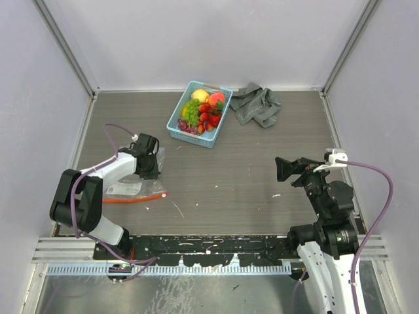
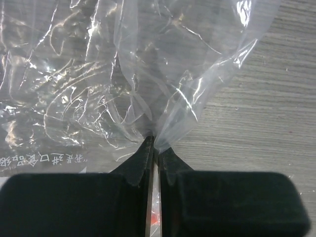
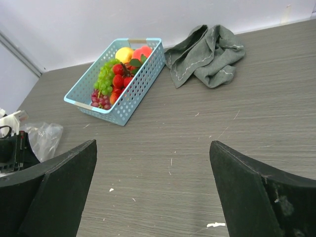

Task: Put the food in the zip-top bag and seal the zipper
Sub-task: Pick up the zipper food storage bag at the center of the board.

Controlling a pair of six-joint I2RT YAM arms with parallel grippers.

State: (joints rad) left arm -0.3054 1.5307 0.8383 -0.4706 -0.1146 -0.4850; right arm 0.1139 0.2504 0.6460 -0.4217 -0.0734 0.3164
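On the grey wood-grain table, your left claw clenches the clear thin plastic zip-top bag ahead; right claw released.

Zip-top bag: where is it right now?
In the top view the zip-top bag lies on the table's left side, near-left of the blue basket, its zipper along the near edge. The left hand pinches its plastic.

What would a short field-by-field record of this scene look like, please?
left gripper: closed, pinching the zip-top bag
right gripper: open, holding nothing
food: all in the blue basket, none bagged
zipper: red-orange strip lying on the table
grey cloth: crumpled beside the basket
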